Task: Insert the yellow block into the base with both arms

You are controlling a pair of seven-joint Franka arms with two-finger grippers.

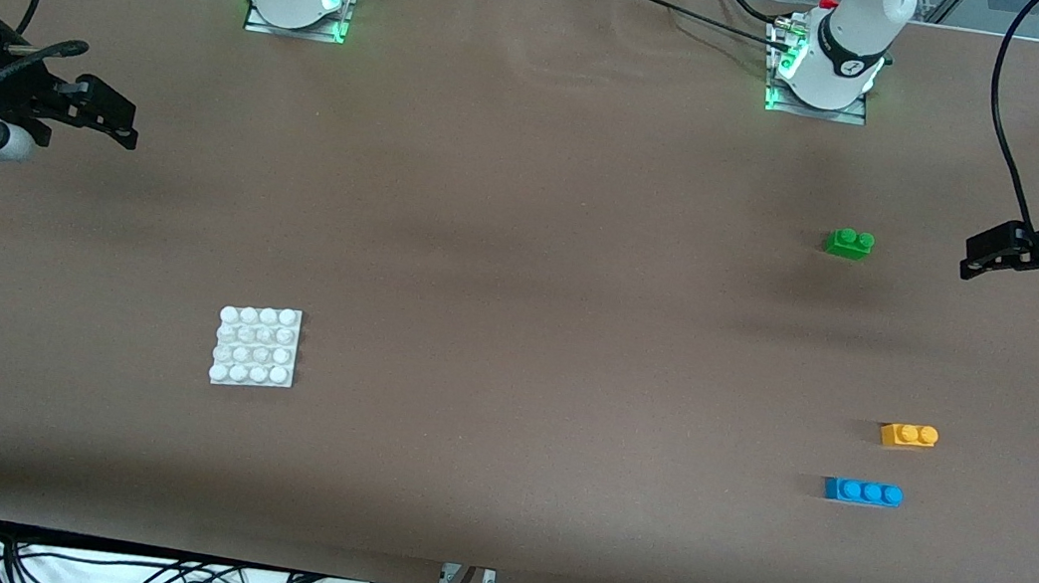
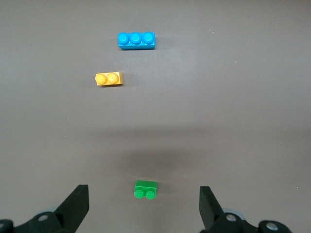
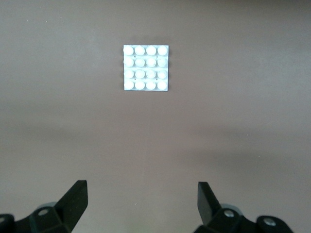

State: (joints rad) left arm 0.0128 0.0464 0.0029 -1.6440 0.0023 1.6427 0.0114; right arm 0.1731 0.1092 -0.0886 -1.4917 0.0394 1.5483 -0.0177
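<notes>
Yellow block (image 1: 909, 435), a small yellow-orange plastic brick with two round studs on top, is lying flat on the brown table (image 1: 523, 262) toward the left arm's end, its studs facing up and nothing touching it. A longer blue three-stud brick (image 1: 864, 491) is sitting near it, a little nearer to the front camera, and a green two-stud brick (image 1: 850, 243) is resting well apart, farther from that camera. The base (image 1: 256, 346), a flat white square plate with a four-by-four grid of round studs, is lying toward the right arm's end, well apart from all three bricks. The left gripper (image 1: 975, 259) is hovering above the table beside the green brick, jaws spread wide and holding nothing. The right gripper (image 1: 122, 123) is hanging above bare table, also wide open and empty.
</notes>
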